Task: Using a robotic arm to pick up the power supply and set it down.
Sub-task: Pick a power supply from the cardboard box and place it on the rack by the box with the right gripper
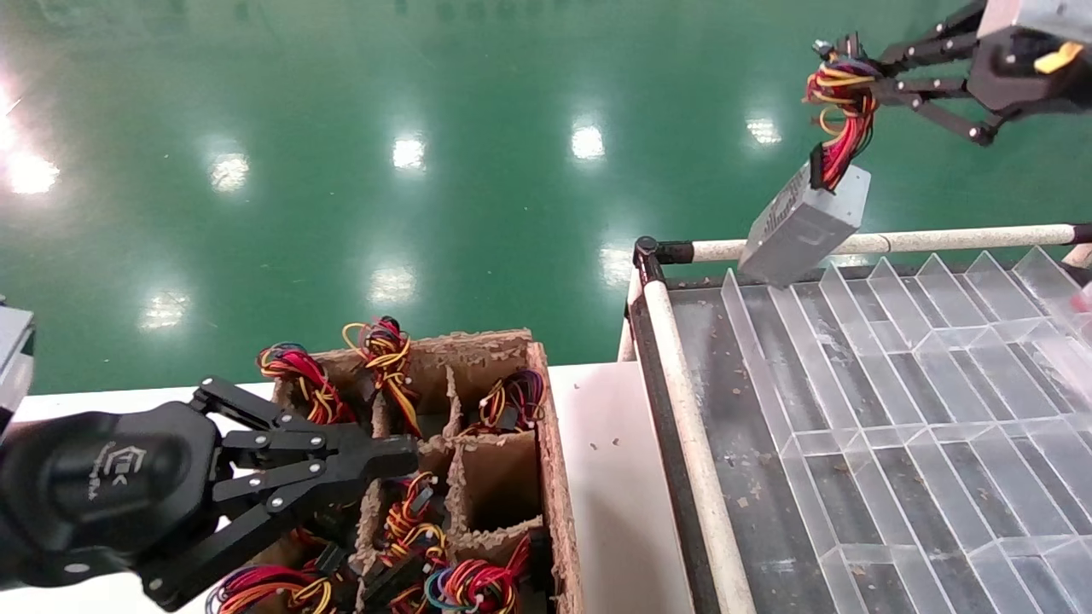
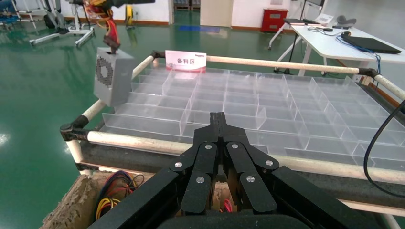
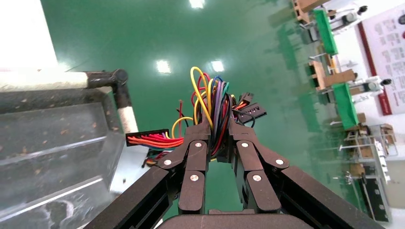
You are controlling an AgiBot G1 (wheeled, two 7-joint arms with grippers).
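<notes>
The power supply [image 1: 802, 223], a silver-grey metal box with a perforated vent face [image 2: 113, 76], hangs tilted in the air by its wire bundle [image 1: 840, 111] over the far left corner of the clear divided tray [image 1: 896, 384]. The right robotic arm [image 1: 1015, 60] reaches in from the top right, and its gripper [image 1: 853, 77] is shut on the red, yellow and orange wires [image 3: 210, 95]. In the right wrist view the wires are pinched between the fingertips of that gripper [image 3: 217, 121]. My left gripper [image 1: 401, 456] is shut with nothing in it, just above the cardboard box.
A cardboard box [image 1: 554, 443] with paper dividers holds several more wired units at the front left. The tray is framed by white tubes [image 1: 682, 409] with black corner joints. A red-and-white label sign [image 2: 186, 61] stands on its far rail. Green floor lies beyond.
</notes>
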